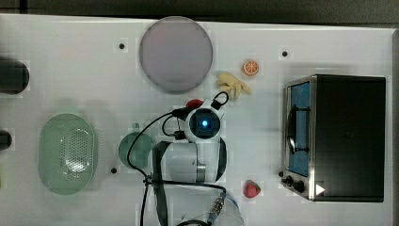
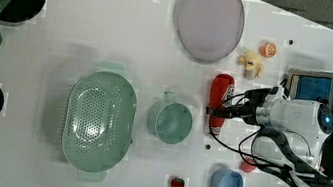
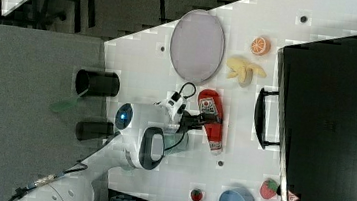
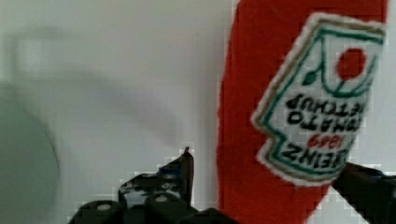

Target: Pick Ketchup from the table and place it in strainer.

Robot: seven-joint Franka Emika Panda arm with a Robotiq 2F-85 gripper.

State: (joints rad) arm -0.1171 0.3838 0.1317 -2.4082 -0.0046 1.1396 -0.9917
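Ketchup [image 2: 219, 103] is still on the table [image 2: 90, 20], lying on its side between the round grey plate [image 2: 209, 18] and the pale green cup [image 2: 170, 121], as the left view shows it. In the right view I see it as a red bottle [image 3: 211, 119] with its label facing up, just off the handle of the black toaster oven [image 3: 335, 117]. Nothing of the job is finished yet: no lift, no carry, no drop.

My gripper [image 4: 268, 175] is low over the bottle with its fingers spread wide. In the wrist view one finger [image 4: 180, 175] stands on the bare table beside the red body and the other sits past the label's far corner, so the jaws straddle it without clamping. I judge I am at the grasp itself; what remains is closing, raising, moving across and releasing.

The strainer [image 1: 66, 153] sits well apart from the bottle, toward the top view's left, with the green cup [image 1: 134, 148] between the two. Its bowl holds nothing, so there is plenty of room to drop into.

For the carry I would lift clear of the cup's rim and handle before crossing. The banana [image 1: 233, 84] and orange slice [image 1: 250, 68] lie on the far side, out of my path. The strainer stands short of the dark pots at the top view's left, so I should not overshoot.
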